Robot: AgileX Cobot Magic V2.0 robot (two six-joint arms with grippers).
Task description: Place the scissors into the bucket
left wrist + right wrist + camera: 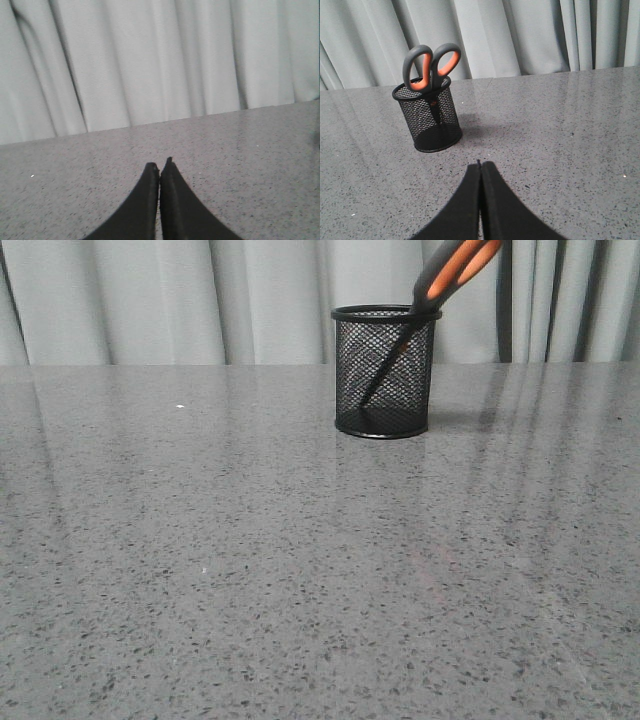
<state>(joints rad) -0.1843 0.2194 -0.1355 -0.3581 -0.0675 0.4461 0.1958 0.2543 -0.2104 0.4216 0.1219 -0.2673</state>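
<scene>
A: Where are the scissors [431, 66]?

B: Blades down inside the bucket [428, 120], handles leaning out. My 2 grippers [159, 167] [480, 165] are pinched together, holding nothing.

A: Trouble?

B: A bump could tip it.

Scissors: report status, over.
Both tools shut, empty: left, right. Scissors blades-down in bucket, handles leaning over the rim. Nothing in the way.

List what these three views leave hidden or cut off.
- Scissors: the front view's top edge crops the handle loops; the right wrist view shows them whole.
- Blade tips: blurred behind the bucket mesh in both views.
- Left gripper and right gripper: absent from the front view.
- Bucket: outside the left wrist view.
</scene>
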